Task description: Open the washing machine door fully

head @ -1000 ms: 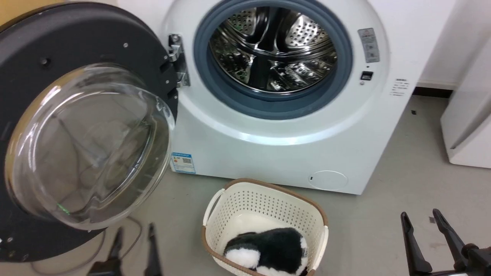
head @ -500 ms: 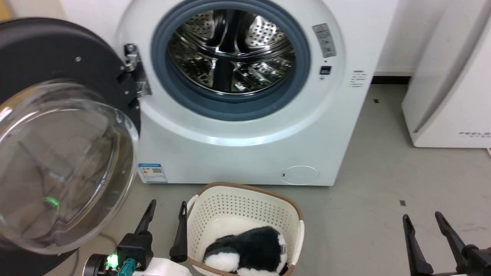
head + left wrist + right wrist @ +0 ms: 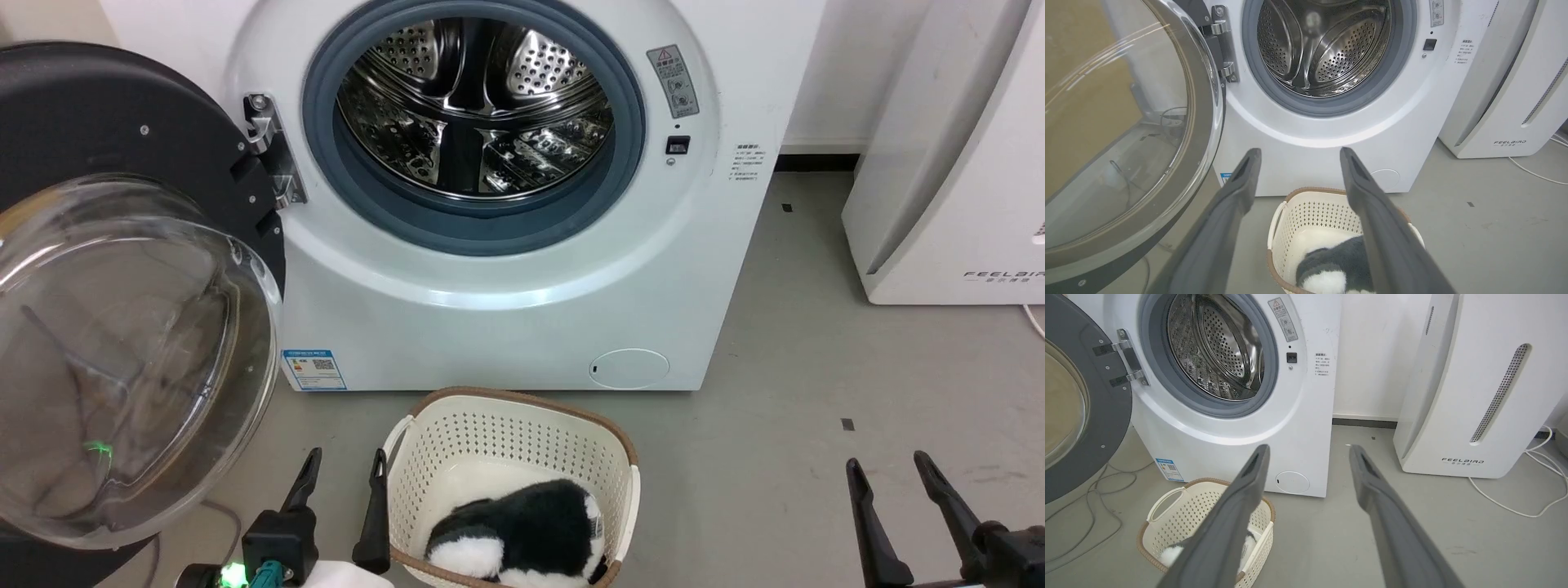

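Head view: the washing machine door stands swung wide on its hinge, clear of the drum, so the job looks finished. The left tool and right tool hang over the floor, spread and empty, with nothing left to pull.

Left wrist view: the fingers frame the laundry basket.

Right wrist view: the door sits at the left edge, well apart.

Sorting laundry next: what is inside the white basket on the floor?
A black-and-white fluffy item lies in the basket, at its near end; the basket's far bottom is bare. Anything beneath the fluffy item is covered.
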Controlling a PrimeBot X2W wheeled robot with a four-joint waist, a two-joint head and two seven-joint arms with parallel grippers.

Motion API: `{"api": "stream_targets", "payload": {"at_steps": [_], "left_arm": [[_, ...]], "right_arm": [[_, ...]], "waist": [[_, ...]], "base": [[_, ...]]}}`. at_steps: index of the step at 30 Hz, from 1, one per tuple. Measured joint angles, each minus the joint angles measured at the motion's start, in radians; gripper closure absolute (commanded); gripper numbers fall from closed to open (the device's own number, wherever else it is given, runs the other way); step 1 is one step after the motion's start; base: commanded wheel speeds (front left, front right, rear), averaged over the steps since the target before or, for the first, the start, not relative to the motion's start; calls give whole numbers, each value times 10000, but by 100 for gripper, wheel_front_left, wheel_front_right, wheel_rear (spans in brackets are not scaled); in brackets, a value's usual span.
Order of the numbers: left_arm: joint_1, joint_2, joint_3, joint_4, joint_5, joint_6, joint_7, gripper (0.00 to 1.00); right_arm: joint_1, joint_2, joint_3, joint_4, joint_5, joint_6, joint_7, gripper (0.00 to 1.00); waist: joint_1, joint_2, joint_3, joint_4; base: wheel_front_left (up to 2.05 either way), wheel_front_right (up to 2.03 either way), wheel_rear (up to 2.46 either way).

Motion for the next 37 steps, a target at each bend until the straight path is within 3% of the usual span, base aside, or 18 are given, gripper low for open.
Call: {"api": "stream_targets", "payload": {"at_steps": [10,11,37], "left_arm": [[-1,132,-35,2,-2,58,40,0],[-1,134,-36,2,-31,52,40,100],[-6,-98,366,-198,299,-240,385,100]], "right_arm": [[-7,0,27,79,0,0,-17,0],[-8,0,25,90,2,0,-13,100],[-168,-2,182,326,-65,0,17,100]], "waist": [[0,0,8,-5],[0,0,6,-4],[0,0,5,-18]], "base": [[0,0,0],[0,0,0],[0,0,0]]}}
